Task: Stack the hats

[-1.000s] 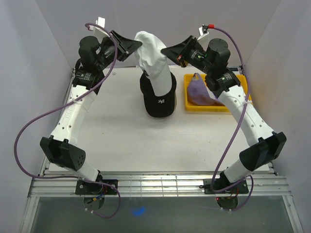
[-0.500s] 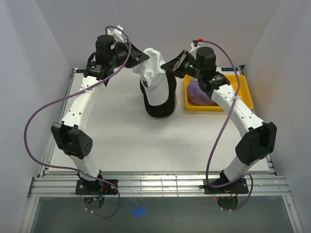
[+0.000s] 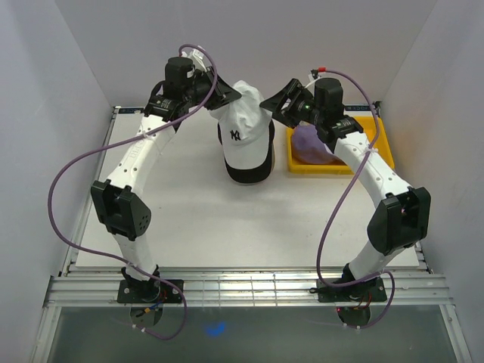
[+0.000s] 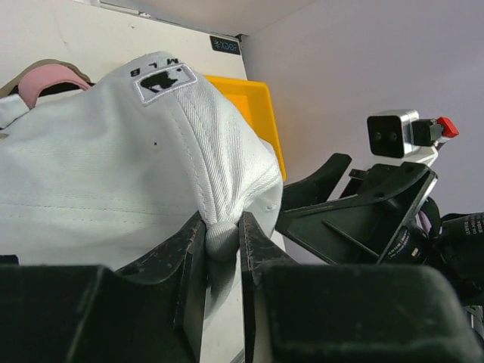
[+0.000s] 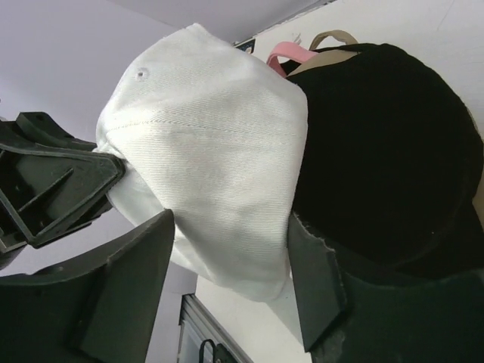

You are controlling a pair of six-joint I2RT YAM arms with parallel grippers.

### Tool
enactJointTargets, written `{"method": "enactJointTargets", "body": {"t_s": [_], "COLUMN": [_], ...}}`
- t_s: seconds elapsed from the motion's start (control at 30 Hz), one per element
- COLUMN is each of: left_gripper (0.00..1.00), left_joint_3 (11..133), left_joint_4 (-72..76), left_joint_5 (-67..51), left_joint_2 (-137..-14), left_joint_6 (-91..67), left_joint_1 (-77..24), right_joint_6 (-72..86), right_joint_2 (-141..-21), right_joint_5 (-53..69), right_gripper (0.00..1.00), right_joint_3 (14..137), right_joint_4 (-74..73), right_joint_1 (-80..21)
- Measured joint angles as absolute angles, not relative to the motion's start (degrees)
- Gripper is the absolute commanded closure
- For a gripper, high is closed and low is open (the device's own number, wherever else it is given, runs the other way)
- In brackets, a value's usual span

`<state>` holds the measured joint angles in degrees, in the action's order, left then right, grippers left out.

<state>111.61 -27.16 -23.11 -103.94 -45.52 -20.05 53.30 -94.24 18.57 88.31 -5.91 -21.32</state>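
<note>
A white hat with a dark logo lies over a black hat at the back middle of the table. My left gripper is shut on the white hat, pinching a fold of its rear edge between the fingertips. My right gripper stands open, its jaws on either side of the white hat's crown without squeezing it. The black hat sits under the white one. A pink hat peeks out below them. A purple hat lies in the yellow tray.
The yellow tray stands to the right of the stack, under my right arm. A tan curved band shows behind the pink hat. Grey walls close in the back and both sides. Both arms meet over the stack.
Both grippers came down and toward the front with the white hat, settling it over the black hat. My right gripper has opened and let go of it; the left still pinches it.
</note>
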Motion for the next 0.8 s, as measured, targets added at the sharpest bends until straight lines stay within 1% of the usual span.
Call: {"method": "enactJointTargets", "body": {"t_s": [0.03,0.17,0.43,0.7,0.8], "left_gripper": [0.91,0.91,0.91,0.92,0.93], "left_joint_3": [111.92,113.25,114.02,114.5,114.5], "left_joint_4": [-27.27,-27.49,-27.64,-27.86,-27.86], "left_joint_5": [-23.09,-23.07,-23.05,-23.11,-23.14], "left_joint_2": [-104.47,-106.1,-107.44,-107.44,-107.44], "left_joint_6": [-45.47,-45.47,-45.52,-46.09,-46.28], "left_joint_1": [-20.08,-20.08,-20.08,-20.12,-20.25], "right_joint_6": [53.01,52.38,52.16,52.12,52.05], "right_joint_2": [-94.24,-93.93,-91.57,-86.85,-86.8], "right_joint_5": [18.65,19.49,21.58,26.96,28.73], "right_gripper": [0.27,0.21,0.21,0.2,0.18], "right_joint_3": [88.07,84.86,75.44,63.92,61.01], "right_joint_4": [-5.89,-4.56,-2.39,9.21,13.54], "right_joint_1": [-21.02,-20.12,-18.26,-18.06,-18.06]}}
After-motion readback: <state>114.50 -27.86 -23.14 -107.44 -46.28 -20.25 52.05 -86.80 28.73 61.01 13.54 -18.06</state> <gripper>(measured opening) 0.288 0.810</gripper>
